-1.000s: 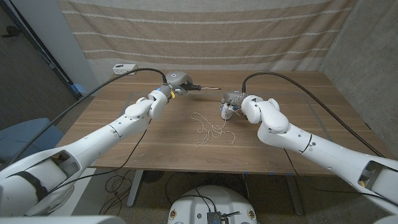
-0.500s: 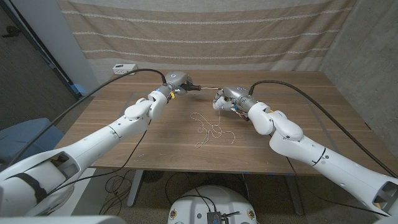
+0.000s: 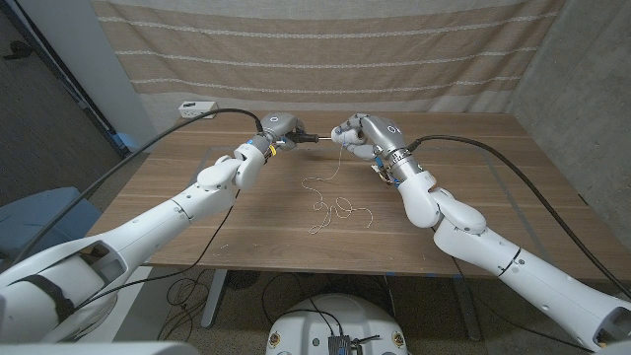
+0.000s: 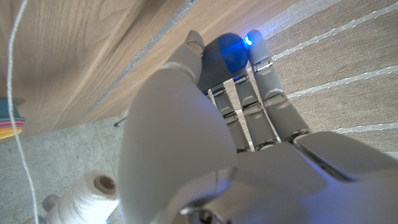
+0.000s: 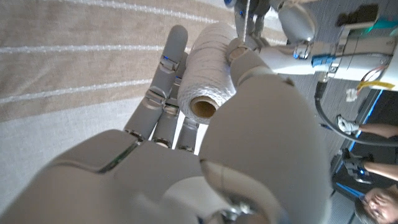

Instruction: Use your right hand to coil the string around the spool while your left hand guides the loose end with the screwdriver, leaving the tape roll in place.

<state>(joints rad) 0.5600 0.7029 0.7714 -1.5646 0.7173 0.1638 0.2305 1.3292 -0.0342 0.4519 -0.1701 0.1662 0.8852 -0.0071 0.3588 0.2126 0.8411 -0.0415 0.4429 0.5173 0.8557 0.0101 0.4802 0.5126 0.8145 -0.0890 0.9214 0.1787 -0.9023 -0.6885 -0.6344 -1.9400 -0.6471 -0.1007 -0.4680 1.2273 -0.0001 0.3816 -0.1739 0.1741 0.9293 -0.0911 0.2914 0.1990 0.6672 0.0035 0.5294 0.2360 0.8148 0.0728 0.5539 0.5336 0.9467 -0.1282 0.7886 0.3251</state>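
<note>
Right hand [image 3: 357,134], fingers clasping the spool [image 5: 208,74], has swung to twelve o'clock, meeting the left hand's [image 3: 279,127] gripped screwdriver [image 3: 314,139]; string [image 3: 330,202] lifts, winding can start.

Even, soft indoor light; head view edges bowed; wrist views' foreground blurred.

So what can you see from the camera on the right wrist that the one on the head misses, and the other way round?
Right wrist view alone: the spool's hollow cardboard core, seen end-on, with the fingers wrapped behind it.

Head view alone: the table and the loose string tangled on it.

Both: the right hand gripping the white spool, lifted off the table.
</note>
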